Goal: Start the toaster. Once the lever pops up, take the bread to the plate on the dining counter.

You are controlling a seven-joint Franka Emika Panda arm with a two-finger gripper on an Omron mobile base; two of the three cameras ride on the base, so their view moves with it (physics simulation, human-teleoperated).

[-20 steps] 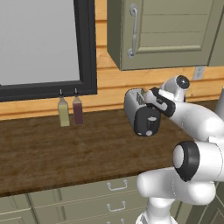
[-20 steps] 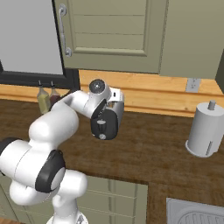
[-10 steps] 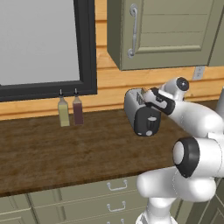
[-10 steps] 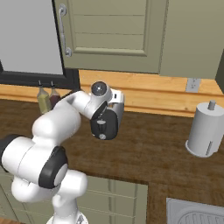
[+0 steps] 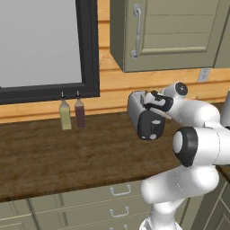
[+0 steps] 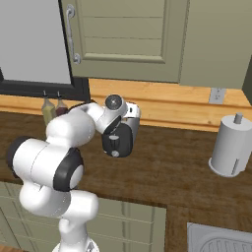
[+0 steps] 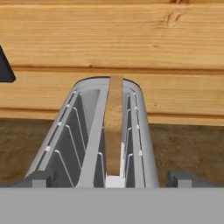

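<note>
Dark wood-grain countertop point(image 5: 54, 152) over grey-green drawers, backed by a pale plank wall and sage cabinets. Small rounded silver-grey toaster point(image 5: 144, 117) with black end panel, standing near that wall. Thin tan bread slice point(image 7: 114, 127) upright in the right slot. Two-finger gripper point(image 7: 114, 178) just above the toaster's near end, jaws spread wide, holding nothing. White paper-towel roll point(image 6: 231, 147) well apart.

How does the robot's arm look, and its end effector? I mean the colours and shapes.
The arm is glossy white, built of thick rounded segments, with dark grey to black rings at the joints and a round dark cap near the wrist. The end effector has two small, dark grey, blocky fingertips. No cables are visible.
</note>
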